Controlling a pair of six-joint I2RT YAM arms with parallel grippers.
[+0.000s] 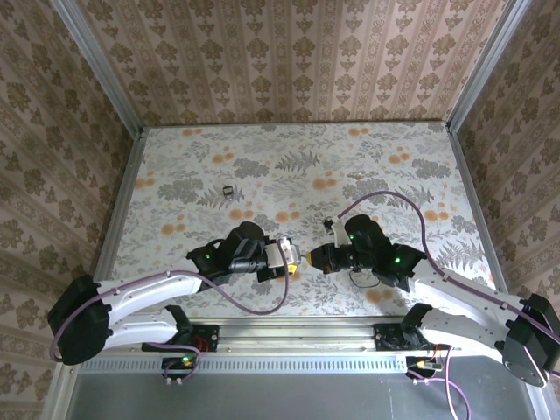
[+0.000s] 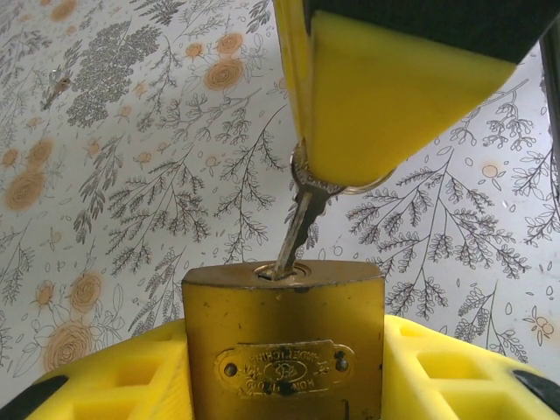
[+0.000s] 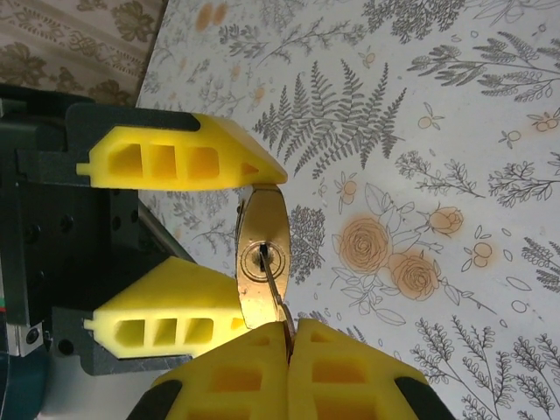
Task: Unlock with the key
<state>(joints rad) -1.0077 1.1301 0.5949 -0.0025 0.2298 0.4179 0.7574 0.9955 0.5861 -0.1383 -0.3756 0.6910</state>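
My left gripper point(image 1: 282, 256) is shut on a brass-gold padlock point(image 2: 284, 350), which is clamped between its yellow fingers point(image 2: 455, 376) with the keyhole face turned away from the wrist. The small grey metal key point(image 2: 297, 232) has its blade tip in the keyhole and leans slightly. My right gripper point(image 3: 290, 350) is shut on the key's head. In the right wrist view the padlock point(image 3: 262, 258) shows its round keyhole, with the key point(image 3: 273, 289) running from it into my pinched pads. Both grippers meet well above the table near its front middle, and the right gripper point(image 1: 313, 258) faces the left.
A small dark object point(image 1: 226, 191) lies on the floral tabletop point(image 1: 367, 157) behind and left of the grippers. Patterned walls with metal rails point(image 1: 118, 201) close in the table on three sides. A purple cable point(image 1: 385, 197) loops above the right arm.
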